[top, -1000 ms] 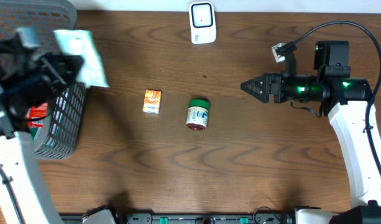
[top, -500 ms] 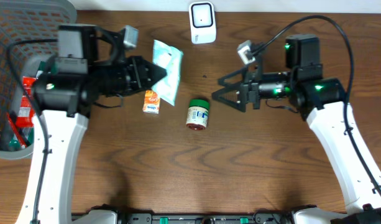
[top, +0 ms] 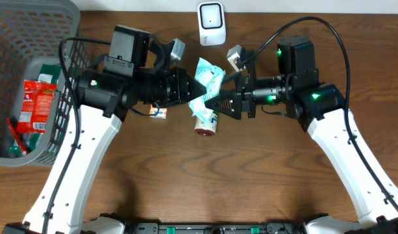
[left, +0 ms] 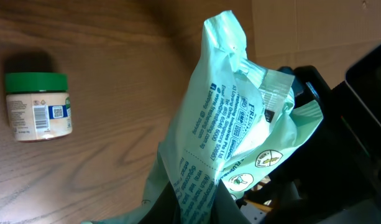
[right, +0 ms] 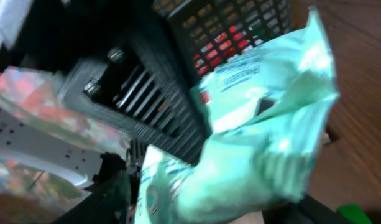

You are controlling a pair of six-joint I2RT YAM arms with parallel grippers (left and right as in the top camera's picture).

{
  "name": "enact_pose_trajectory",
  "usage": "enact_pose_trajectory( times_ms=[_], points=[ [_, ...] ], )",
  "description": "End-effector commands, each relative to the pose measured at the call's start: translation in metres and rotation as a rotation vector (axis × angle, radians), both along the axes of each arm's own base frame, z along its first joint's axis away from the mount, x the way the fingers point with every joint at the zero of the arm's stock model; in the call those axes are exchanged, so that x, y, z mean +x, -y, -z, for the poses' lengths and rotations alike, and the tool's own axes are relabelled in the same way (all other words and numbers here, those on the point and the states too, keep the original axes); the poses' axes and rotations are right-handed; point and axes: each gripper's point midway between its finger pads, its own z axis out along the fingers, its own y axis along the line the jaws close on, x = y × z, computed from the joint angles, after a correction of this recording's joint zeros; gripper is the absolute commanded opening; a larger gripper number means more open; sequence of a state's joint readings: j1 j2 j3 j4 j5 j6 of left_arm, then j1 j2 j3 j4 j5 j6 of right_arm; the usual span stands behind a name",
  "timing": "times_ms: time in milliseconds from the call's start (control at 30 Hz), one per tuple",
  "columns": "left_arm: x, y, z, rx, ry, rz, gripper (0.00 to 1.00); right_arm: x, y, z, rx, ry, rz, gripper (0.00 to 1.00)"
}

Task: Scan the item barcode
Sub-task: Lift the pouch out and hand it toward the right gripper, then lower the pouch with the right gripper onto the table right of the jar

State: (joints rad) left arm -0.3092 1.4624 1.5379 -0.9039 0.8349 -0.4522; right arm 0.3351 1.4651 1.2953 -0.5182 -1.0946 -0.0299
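1. Task item: a pale green plastic pouch (top: 207, 77), thin and crinkled, with dark printed text and round symbols on its face. It is held in the air over the lid end of the jar (top: 205, 122) and hides that end in the overhead view.
2. Jar: a short cylinder lying on its side on the wooden table (top: 250, 182). It has a green lid and a cream label with a barcode panel, which shows in the left wrist view (left: 38, 106).
3. Left gripper (top: 191, 92): clamped on the pouch's left edge, up and left of the jar. The forearm is slanted down over the table, pointing toward the jar's side.
4. Right gripper (top: 215, 104): just right of the jar's lid end, reaching in level from the opposite side. Its jaws stand apart with the pouch between them. I cannot tell whether they press on it.
5. Small orange carton (top: 160, 112): left of the jar, partly hidden under the left arm.
6. White scanner (top: 211, 23): rounded and upright, well beyond the jar at the table's far edge.
7. Grey lattice basket (top: 17, 26): far left of the jar, containing a red packet (top: 36, 104).
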Motion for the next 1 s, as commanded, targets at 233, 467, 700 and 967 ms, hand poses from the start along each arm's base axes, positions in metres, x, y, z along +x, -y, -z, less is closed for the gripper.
enact_pose_trajectory(
  times_ms=[233,467,700,967],
  points=[
    [-0.003,0.013,-0.013,-0.027,0.047,0.037,0.09,0.006,0.0,-0.003,-0.02,0.002,0.045,0.04],
    [0.028,-0.002,-0.006,0.096,0.183,-0.063,0.57,0.013,0.009,0.014,-0.101,-0.032,0.121,0.01],
    [0.053,-0.035,0.01,0.306,0.265,-0.202,0.61,0.034,0.07,0.049,-0.238,-0.181,0.323,0.01],
    [0.051,-0.078,0.035,0.55,0.232,-0.293,0.62,0.05,0.136,0.119,-0.464,-0.322,0.451,0.01]
  ],
)
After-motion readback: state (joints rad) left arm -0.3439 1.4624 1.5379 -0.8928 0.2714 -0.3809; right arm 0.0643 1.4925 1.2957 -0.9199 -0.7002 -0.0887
